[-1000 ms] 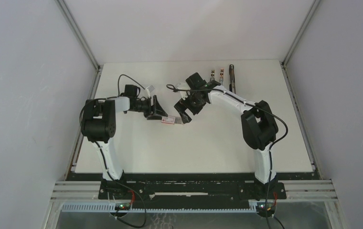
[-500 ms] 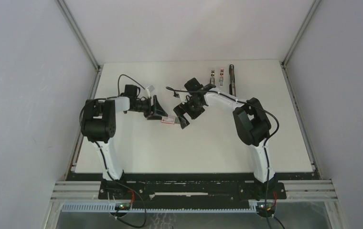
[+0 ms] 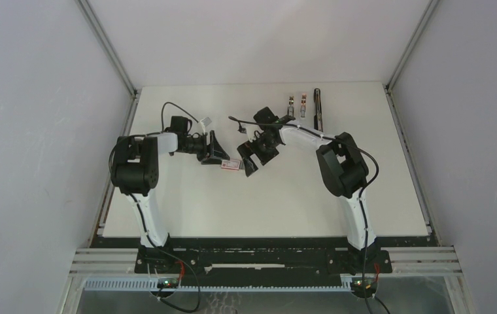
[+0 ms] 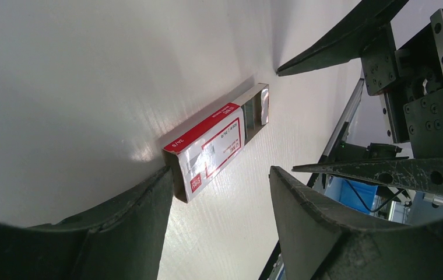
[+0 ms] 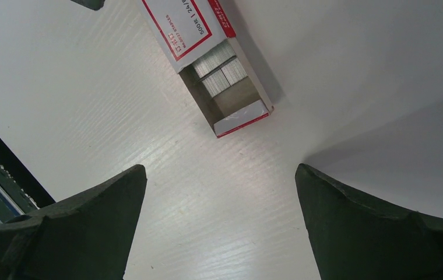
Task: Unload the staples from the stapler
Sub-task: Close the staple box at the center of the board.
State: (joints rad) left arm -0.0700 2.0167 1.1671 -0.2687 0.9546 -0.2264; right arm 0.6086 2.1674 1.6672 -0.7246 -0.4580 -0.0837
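White table (image 3: 187, 209) carries everything, and both arms reach in toward its middle. The largest of the task's things is the stapler (image 3: 317, 108). It is black and slim and lies lengthwise at the far right of the table, well apart from both grippers. It is too small in the top view to tell whether its top arm is lifted. I judge it stiff and fairly heavy for its size, with a hinge that may swing. A grip across its narrow sides near mid-length should hold it best.

The right gripper (image 5: 220, 169) hangs over the table's middle with its jaws spread wide and nothing between them. The left gripper (image 4: 220, 174) faces it from the left with its jaws partly apart. One finger (image 4: 120, 227) is just beside or touching the end of the staple box (image 4: 213, 146), and nothing is clamped.

That red-and-white card box lies between the two grippers. Its tray is slid partly out and shows boxed strips (image 5: 222, 65). It is probably light and likely to skid if nudged.

The smallest things are two short silvery pieces just left of the stapler, which I take for the staples (image 3: 303, 103). They are likely light, slick and brittle along the glued joints, and lying flat makes them hard to pinch. They are best taken by their long edges, gently.
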